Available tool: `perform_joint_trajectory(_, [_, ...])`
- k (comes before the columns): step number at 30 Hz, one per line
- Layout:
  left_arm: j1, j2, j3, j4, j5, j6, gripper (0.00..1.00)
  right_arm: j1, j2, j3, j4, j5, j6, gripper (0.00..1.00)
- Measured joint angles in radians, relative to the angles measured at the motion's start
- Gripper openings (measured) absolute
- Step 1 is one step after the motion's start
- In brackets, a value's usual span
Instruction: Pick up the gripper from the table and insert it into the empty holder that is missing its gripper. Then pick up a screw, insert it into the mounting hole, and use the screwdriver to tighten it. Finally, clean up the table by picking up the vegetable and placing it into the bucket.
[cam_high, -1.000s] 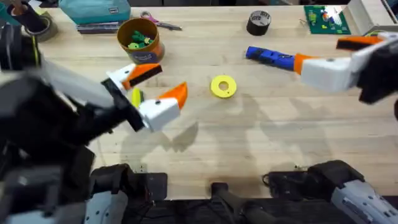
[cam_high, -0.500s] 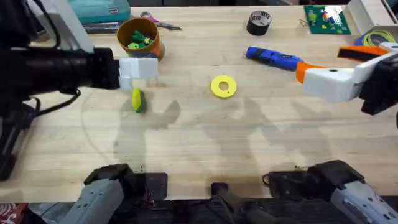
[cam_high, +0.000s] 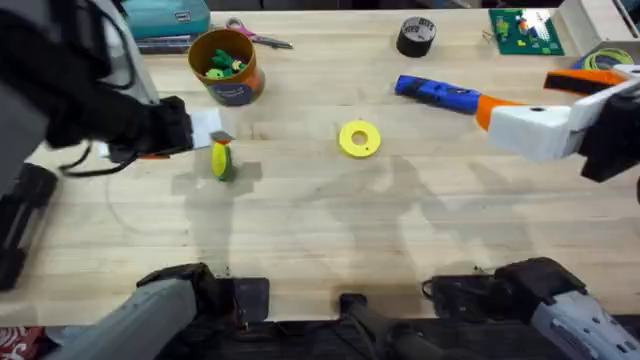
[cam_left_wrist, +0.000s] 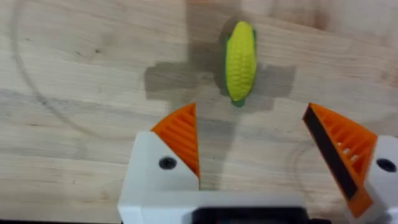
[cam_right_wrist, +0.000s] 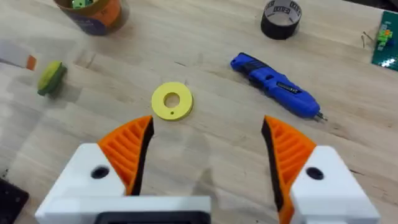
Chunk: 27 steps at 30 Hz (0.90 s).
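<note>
The vegetable (cam_high: 221, 160), a small yellow-green corn piece, lies on the table left of centre. My left gripper (cam_high: 208, 140) hangs just above and beside it. In the left wrist view the vegetable (cam_left_wrist: 240, 59) lies a little beyond the left gripper (cam_left_wrist: 258, 140), which is open and empty. The orange bucket (cam_high: 225, 65) stands behind, with small pieces inside. The blue screwdriver (cam_high: 435, 90) lies at the right. My right gripper (cam_high: 528, 95) hovers open beside it, empty (cam_right_wrist: 208, 146). The loose gripper, the holder and the screw are out of view.
A flat yellow ring disc (cam_high: 359, 138) lies mid-table. A black tape roll (cam_high: 416, 35), a green circuit board (cam_high: 522, 30), scissors (cam_high: 260, 38) and a teal box (cam_high: 150, 15) line the far edge.
My left arm has swung left and drawn back, so its gripper now hangs right by the vegetable. The right gripper has shifted slightly to the right.
</note>
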Motion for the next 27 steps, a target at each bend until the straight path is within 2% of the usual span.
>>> perform_joint_trajectory(4, [-0.02,0.169,0.0,0.017,-0.032,-0.067,0.986,0.0,0.0,0.0,0.0,0.0,0.0,0.996])
perform_joint_trajectory(10, [-0.041,0.389,0.0,0.105,-0.036,-0.099,0.986,0.0,0.0,0.0,0.0,0.0,0.0,0.996])
perform_joint_trajectory(14, [-0.042,0.479,0.0,0.137,-0.04,-0.106,0.99,0.0,0.0,0.0,0.0,0.0,0.0,0.996])
perform_joint_trajectory(17, [-0.041,0.485,0.006,0.141,-0.054,-0.114,0.912,0.0,0.0,0.0,0.0,0.012,0.0,0.996])
perform_joint_trajectory(19, [-0.041,0.486,0.006,0.14,-0.059,-0.119,0.797,0.0,0.0,0.0,0.0,0.019,0.0,0.996])
perform_joint_trajectory(22, [-0.042,0.486,0.006,0.143,-0.054,-0.12,0.332,0.0,0.0,0.0,0.0,0.027,0.0,0.996])
perform_joint_trajectory(24, [-0.042,0.484,0.008,0.144,-0.054,-0.12,0.074,0.0,0.0,0.0,0.0,0.028,0.0,0.996])
perform_joint_trajectory(25, [-0.042,0.485,0.01,0.145,-0.054,-0.118,0.026,0.0,0.0,0.0,0.0,0.028,0.0,0.996])
perform_joint_trajectory(27, [-0.042,0.485,0.01,0.144,-0.054,-0.117,0.026,0.0,0.0,0.0,0.0,0.028,0.0,0.996])
